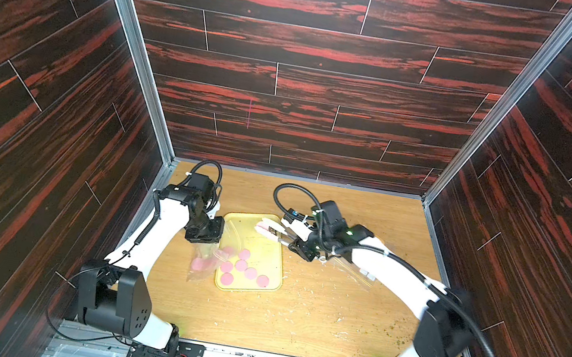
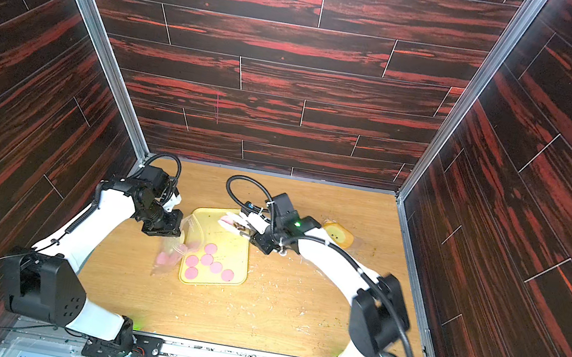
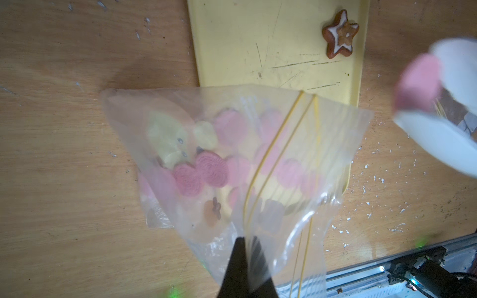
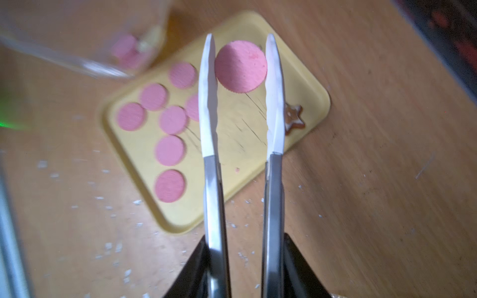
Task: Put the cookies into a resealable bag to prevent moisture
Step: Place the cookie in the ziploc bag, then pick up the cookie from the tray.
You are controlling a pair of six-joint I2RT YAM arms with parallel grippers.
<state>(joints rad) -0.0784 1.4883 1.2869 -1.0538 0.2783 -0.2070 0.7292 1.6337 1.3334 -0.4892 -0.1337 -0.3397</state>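
Note:
A clear resealable bag point(image 3: 180, 121) hangs beside the yellow tray point(image 1: 266, 239), pinched at its rim by my left gripper point(image 3: 247, 242), which is shut on it. Several pink cookies point(image 3: 213, 169) lie inside the bag, among pale yellow pieces. Several more pink cookies point(image 1: 241, 265) lie on the tray's near half point(image 4: 232, 144). My right gripper point(image 4: 245, 240) is shut on metal tongs point(image 4: 210, 103) with white tips. The tongs hold one pink cookie point(image 4: 240, 65) above the tray's far end, to the right of the bag's mouth. In both top views the held cookie point(image 1: 262, 227) point(image 2: 228, 220) shows.
A brown star-shaped cookie point(image 3: 340, 33) lies at the tray's far right corner point(image 4: 294, 118). An orange-yellow object point(image 2: 338, 234) sits at the back right. A second clear bag point(image 1: 355, 269) lies under my right arm. White crumbs dot the wooden table point(image 1: 292, 318).

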